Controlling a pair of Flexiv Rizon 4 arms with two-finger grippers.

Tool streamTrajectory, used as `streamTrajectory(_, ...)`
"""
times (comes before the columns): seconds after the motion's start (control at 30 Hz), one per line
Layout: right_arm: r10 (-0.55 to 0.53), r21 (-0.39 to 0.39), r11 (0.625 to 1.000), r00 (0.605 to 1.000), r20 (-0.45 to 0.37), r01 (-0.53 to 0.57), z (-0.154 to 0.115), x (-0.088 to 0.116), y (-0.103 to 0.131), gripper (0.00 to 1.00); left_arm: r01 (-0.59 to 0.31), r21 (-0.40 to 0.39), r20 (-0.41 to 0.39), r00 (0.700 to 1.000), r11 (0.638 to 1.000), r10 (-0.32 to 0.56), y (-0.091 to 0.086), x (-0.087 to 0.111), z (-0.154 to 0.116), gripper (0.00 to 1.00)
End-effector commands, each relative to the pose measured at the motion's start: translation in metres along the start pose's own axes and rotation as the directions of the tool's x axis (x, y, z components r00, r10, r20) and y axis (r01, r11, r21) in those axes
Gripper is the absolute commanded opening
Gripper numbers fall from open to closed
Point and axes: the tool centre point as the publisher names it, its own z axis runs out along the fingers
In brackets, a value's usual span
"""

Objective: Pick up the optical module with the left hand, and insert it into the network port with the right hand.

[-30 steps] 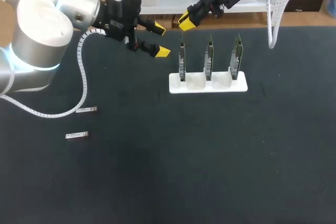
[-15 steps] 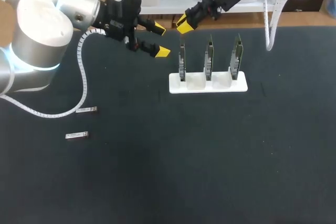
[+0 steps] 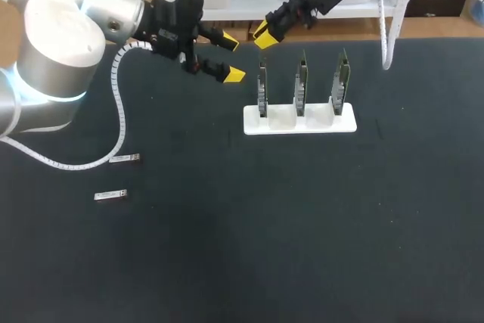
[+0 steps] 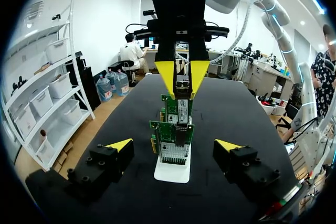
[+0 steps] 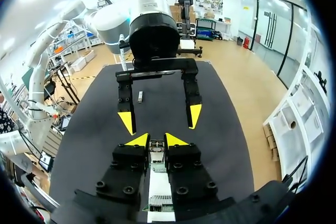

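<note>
The right gripper [image 5: 156, 141] is pinching a small silvery optical module [image 5: 156, 149], its yellow tips pressing on it from both sides. Directly under it, a green card [image 5: 157, 168] is standing in a white stand [image 5: 156, 184]. Just ahead, the left gripper [image 5: 160, 119] is facing it with its fingers spread wide. Farther off, a second module [image 5: 140, 96] is lying on the black table [image 5: 220, 129].

Table [image 3: 302, 225] matt dark; optical module [image 3: 125, 158] bright bare metal; card stand [image 3: 299, 122] smooth white plastic.
</note>
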Motion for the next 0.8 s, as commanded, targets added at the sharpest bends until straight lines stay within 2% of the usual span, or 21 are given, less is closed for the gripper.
streamTrajectory(0.03,0.000,-0.004,1.000,1.000,-0.005,0.000,0.0008,-0.0012,-0.0026,0.00,0.000,0.003,-0.002,1.000,1.000,0.000,0.0015,-0.0004,0.0006,1.00)
streamTrajectory(0.8,0.011,0.021,1.000,1.000,0.018,-0.011,0.0026,0.0014,-0.0002,0.00,0.000,0.003,-0.002,1.000,1.000,0.000,0.0015,-0.0004,0.0006,1.00)
